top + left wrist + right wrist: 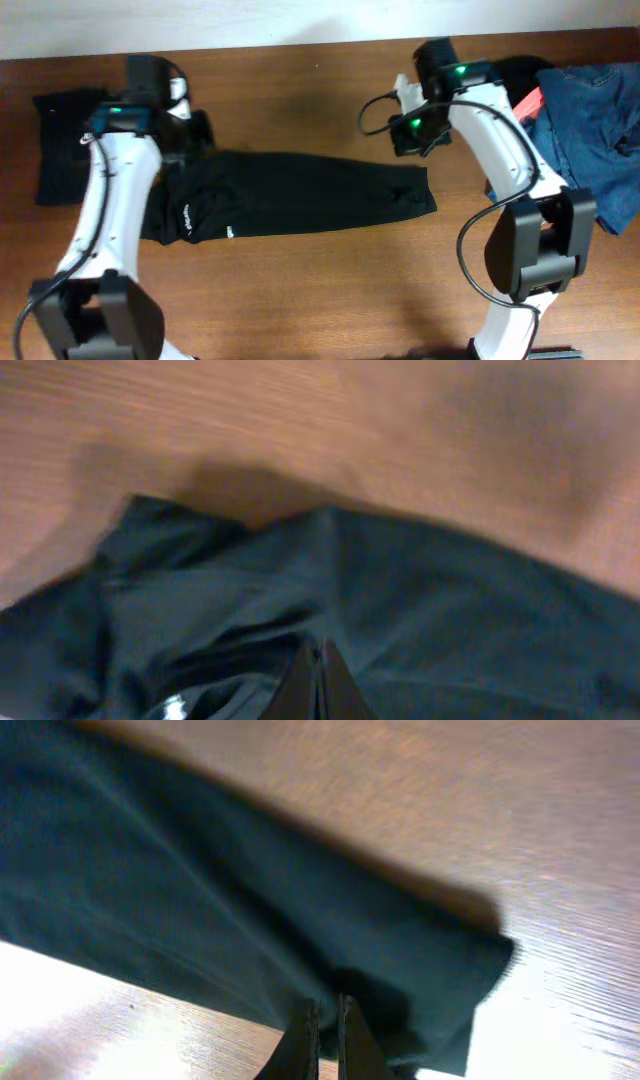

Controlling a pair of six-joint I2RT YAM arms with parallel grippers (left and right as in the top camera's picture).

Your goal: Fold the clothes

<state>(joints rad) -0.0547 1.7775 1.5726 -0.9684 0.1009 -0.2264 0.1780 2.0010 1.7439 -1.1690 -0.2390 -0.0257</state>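
A long black garment (300,195) is recorded lying flat on the brown wood-grain table (300,290), one end below the closed left hand (318,652), the other below the closed right hand (326,1010), with a pale wall (250,20) beyond it, a black piece (65,145) left of it and blue denim (590,130) right of it.

Overhead looks down; wrist cameras hug the black garment (300,195).

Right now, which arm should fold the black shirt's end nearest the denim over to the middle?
Right, probably. The right gripper is already near that end, shut but empty above the table. The left gripper is shut but empty above the opposite end, away from the denim.
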